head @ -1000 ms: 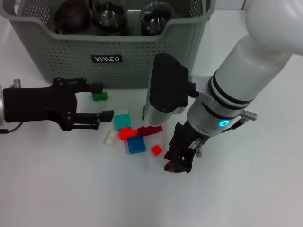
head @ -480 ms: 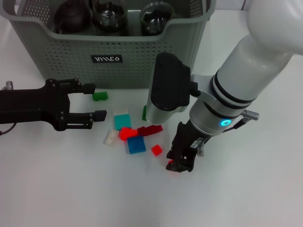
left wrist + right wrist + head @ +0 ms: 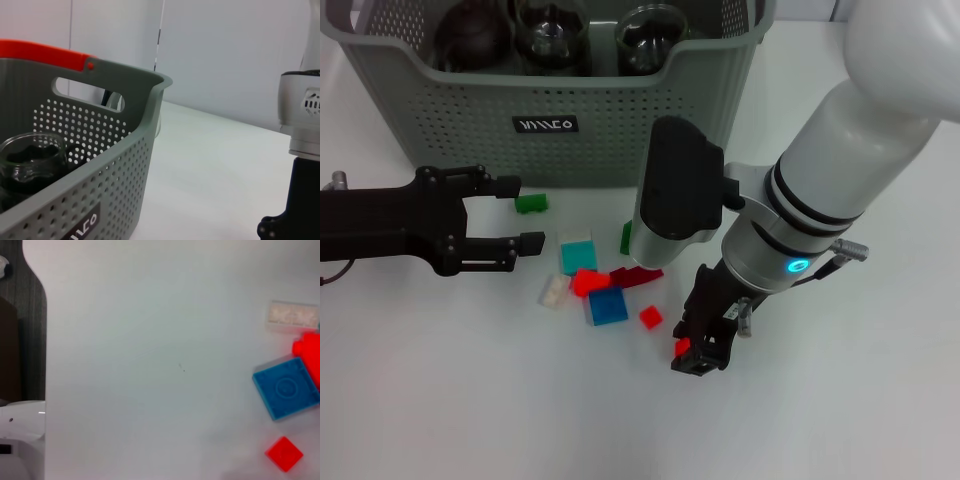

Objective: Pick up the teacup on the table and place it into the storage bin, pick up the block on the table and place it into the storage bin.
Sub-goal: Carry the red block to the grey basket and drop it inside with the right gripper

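Now right end effector (image 3: 688, 352) pinching small red block (image 3: 682, 347); left end effector (image 3: 525, 213) spread beside storage bin (image 3: 620, 130)

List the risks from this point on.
The right gripper pinches a small red block only at its fingertips, so the block might slip out on the way up. The storage bin already holds dark glass vessels, so a dropped block may strike glass. The left gripper sits open near the green block and could nudge it.
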You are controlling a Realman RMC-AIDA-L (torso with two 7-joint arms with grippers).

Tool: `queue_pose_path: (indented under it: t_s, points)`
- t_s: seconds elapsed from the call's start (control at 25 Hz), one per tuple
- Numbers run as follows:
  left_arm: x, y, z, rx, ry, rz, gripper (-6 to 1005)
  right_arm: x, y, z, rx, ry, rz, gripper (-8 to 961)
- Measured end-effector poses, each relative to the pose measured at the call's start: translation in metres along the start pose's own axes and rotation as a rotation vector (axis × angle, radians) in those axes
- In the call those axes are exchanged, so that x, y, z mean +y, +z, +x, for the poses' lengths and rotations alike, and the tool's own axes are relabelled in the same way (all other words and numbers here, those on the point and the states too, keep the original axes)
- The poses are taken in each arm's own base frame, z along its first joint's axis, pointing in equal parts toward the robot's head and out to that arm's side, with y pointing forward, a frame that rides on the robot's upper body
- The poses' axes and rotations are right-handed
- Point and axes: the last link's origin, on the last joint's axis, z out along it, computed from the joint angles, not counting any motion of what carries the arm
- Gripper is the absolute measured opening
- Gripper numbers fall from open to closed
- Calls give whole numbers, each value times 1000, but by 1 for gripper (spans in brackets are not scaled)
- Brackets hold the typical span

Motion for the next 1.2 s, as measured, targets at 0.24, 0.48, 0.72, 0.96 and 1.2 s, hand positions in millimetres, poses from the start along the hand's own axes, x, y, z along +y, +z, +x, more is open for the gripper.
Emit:
queue_pose_path:
  t_s: [0.24, 0.48, 0.72, 0.96, 1.2]
  points:
    - [0, -2, -1, 10, -7, 5, 795, 2, 0, 0, -12, 14, 3, 352]
    - [0, -2, -1, 14, -10, 8, 796, 1, 0, 3, -13, 28, 5, 234]
    - [0, -3, -1, 13, -10, 8, 797, 2, -4, 5, -26, 29, 11, 214]
    - [-1, -6, -5, 3, -17, 20, 796, -7, -24, 15, -77, 86, 37, 224]
    - [2, -13, -14, -21, -42, 31, 796, -22, -66, 23, -241, 157, 41, 234]
